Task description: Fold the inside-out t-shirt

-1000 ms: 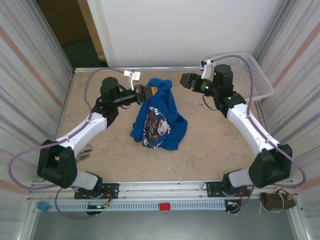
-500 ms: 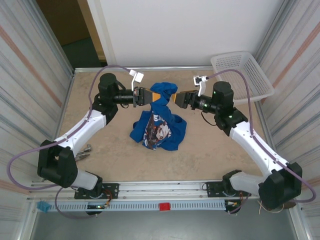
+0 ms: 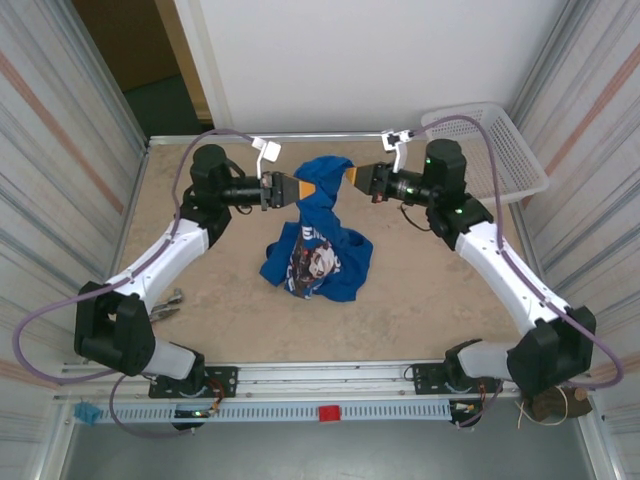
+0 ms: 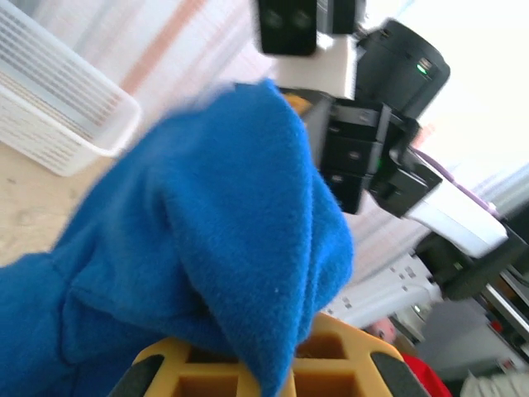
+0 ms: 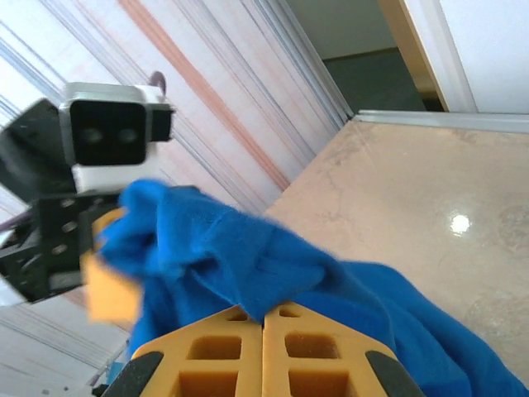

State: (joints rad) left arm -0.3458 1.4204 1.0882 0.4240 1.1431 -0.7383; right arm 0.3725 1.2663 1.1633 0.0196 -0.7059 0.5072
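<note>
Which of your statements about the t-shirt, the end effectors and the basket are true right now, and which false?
1. The left end effector and right end effector are both shut on the t-shirt. True.
2. The t-shirt lies spread flat. False: its top is lifted, the rest bunched on the table.
3. The white basket stands at the far right corner. True.
4. The t-shirt touches the basket. False: it is mid-table, apart from it.
</note>
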